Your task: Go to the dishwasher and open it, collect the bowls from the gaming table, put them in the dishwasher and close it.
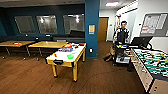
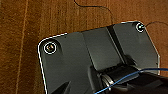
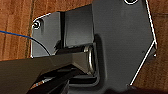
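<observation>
- Nearest the head camera is the foosball table (image 1: 153, 65) at the lower right of the frame, with its green pitch, rods and small figures.
- The left tool is hidden behind the robot's own dark plate in the left wrist view; I cannot tell whether it is released or clenched. Wooden floor (image 2: 22, 22) lies behind the plate, and a thin dark cable (image 2: 100, 8) runs across that floor.
- The right tool is likewise hidden in the right wrist view, so its state cannot be told.
- In the head view the gaming table (image 1: 67, 58) stands left of centre on the wooden floor: a pale yellow bench on four legs, with a dark slot in the end facing the camera.
- A bright green bowl (image 1: 70, 56) sits on that bench near the camera-side end; small red pieces (image 1: 55, 55) lie to its left.
- Colourful items, too blurred to name, crowd the far end of the bench.
- Behind it, at the left of the frame, stand two wooden benches (image 1: 47, 44) before a dark blue wall with windows.
- A blue pillar (image 1: 92, 27) rises at upper centre.
- A person (image 1: 121, 33) stands right of the pillar behind a cart (image 1: 121, 53), just beyond the foosball table.
</observation>
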